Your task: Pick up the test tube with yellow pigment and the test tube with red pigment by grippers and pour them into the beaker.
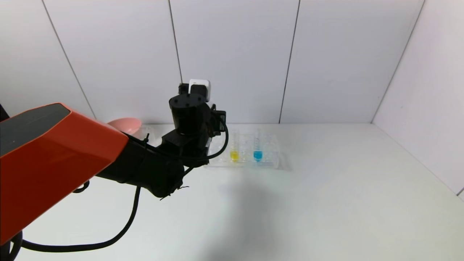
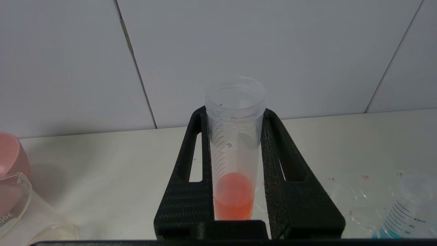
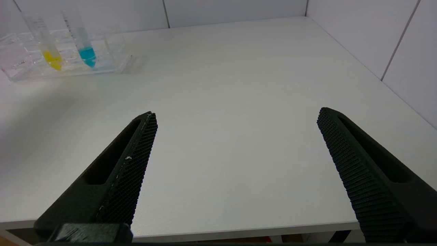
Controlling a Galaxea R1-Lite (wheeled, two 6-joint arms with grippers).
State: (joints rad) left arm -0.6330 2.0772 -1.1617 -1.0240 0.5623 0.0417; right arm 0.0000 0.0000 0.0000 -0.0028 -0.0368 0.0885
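Legible markings are few. In the left wrist view, the blue-liquid tube (image 2: 406,212) carries printed graduations reading "45mL", "40" and "35". The beaker (image 2: 15,208) shows a dark printed figure at its wall, apparently "300", seen rotated. Small red marks on the clear tube rack (image 2: 344,191) are too small to read. Graduation lines on the test tube with red pigment (image 2: 234,164) carry no readable numerals.

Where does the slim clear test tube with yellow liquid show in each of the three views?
Head view: the yellow-liquid tube stands in the clear tube rack, left of the blue-liquid tube.
Left wrist view: not in it.
Right wrist view: in the rack, beside the blue-liquid tube.
Shared landmark: the blue-liquid tube appears in all three views.
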